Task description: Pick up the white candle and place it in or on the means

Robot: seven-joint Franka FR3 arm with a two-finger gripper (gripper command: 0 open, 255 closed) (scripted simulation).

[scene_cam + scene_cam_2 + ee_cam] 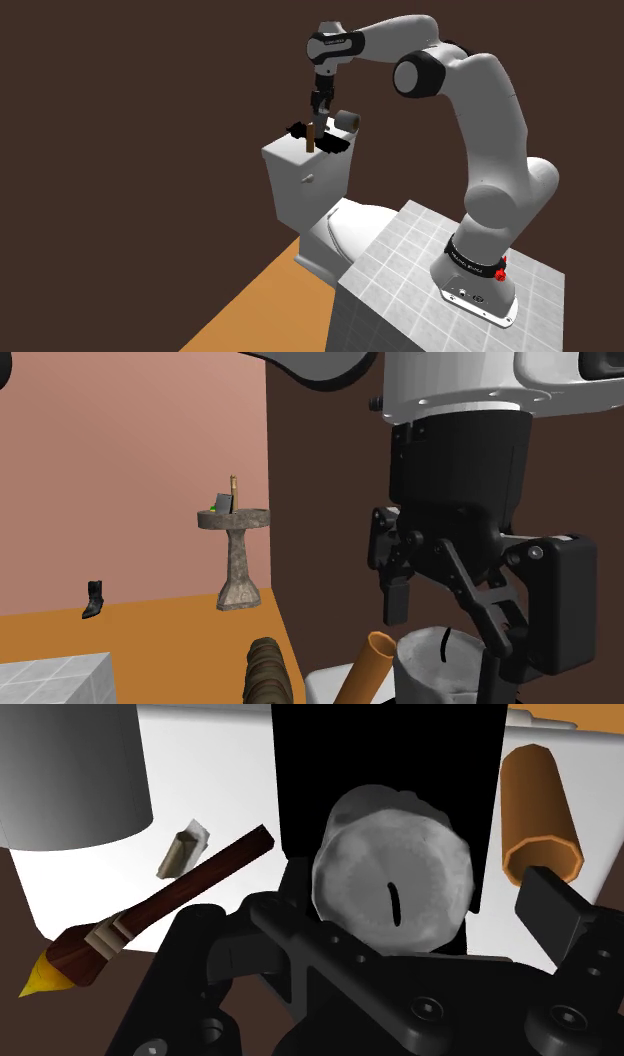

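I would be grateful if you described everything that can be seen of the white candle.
The white candle is a short, stubby cylinder, pale grey-white, with a mottled, waxy-looking top and a thin black wick, unlit. It stands upright on top of the toilet tank lid, against a flat black shape that I cannot identify. An orange tube stands beside it, apart. The open pincer hangs just above, one finger to either side, neither touching it.

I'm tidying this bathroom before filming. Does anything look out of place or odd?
A paintbrush lies flat on the toilet tank's lid near the white candle, an unusual spot for it. A lone black boot stands on the orange floor.
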